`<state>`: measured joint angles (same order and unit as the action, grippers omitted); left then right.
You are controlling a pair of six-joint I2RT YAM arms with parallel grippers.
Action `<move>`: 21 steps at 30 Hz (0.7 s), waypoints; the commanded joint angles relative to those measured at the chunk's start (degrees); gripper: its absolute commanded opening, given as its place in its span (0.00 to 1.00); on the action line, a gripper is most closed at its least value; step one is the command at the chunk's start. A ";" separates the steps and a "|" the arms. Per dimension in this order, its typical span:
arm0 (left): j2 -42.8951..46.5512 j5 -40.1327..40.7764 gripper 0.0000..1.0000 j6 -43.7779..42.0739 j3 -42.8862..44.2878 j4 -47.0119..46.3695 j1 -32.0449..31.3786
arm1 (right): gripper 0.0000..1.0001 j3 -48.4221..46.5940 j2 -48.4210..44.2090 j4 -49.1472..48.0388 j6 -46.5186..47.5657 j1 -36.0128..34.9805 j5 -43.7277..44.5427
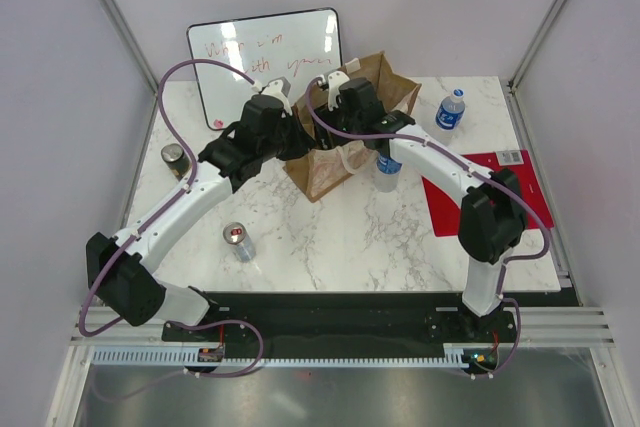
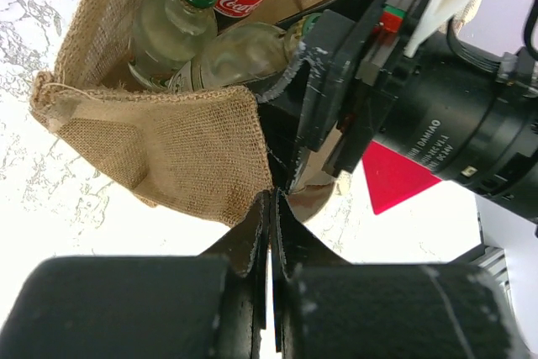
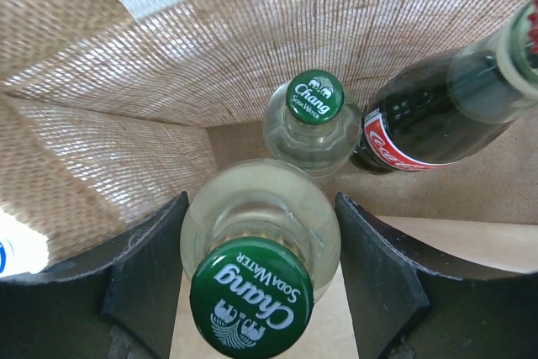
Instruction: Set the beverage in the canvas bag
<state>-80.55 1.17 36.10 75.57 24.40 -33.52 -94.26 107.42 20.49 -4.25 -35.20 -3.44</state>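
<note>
The tan canvas bag [image 1: 340,152] stands at the table's back middle. My left gripper [image 1: 298,139] is shut on the bag's near rim; in the left wrist view the jaws [image 2: 271,199] pinch the burlap edge [image 2: 176,145]. My right gripper [image 1: 350,105] reaches down into the bag's mouth. In the right wrist view its fingers [image 3: 147,266] press both sides of a clear Chang soda water bottle [image 3: 252,300], held upright inside the bag [image 3: 126,124]. A second Chang bottle [image 3: 313,115] and a Coca-Cola bottle [image 3: 429,119] stand in the bag beside it.
A whiteboard [image 1: 265,52] with red writing leans behind the bag. A water bottle [image 1: 451,110] stands at the back right and another blue-labelled bottle [image 1: 388,167] just right of the bag. Two cans [image 1: 175,157] [image 1: 238,240] stand on the left. A red sheet [image 1: 480,192] lies on the right.
</note>
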 commanded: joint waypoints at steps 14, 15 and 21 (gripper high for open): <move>3.03 -0.55 0.02 2.57 -0.24 -3.40 -0.14 | 0.47 -1.54 2.09 -2.82 1.53 -0.04 0.01; 3.12 -0.55 0.02 2.66 -0.42 -3.40 -0.14 | 0.48 -1.54 2.18 -2.74 1.53 -0.04 -0.07; 3.65 -0.47 0.02 2.93 -1.48 -3.92 -0.14 | 0.54 -2.33 3.06 -0.98 1.26 -0.04 0.01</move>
<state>-79.99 0.30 36.97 74.17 23.86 -33.67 -94.28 109.73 20.67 -4.08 -35.18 -3.42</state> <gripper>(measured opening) 0.030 0.720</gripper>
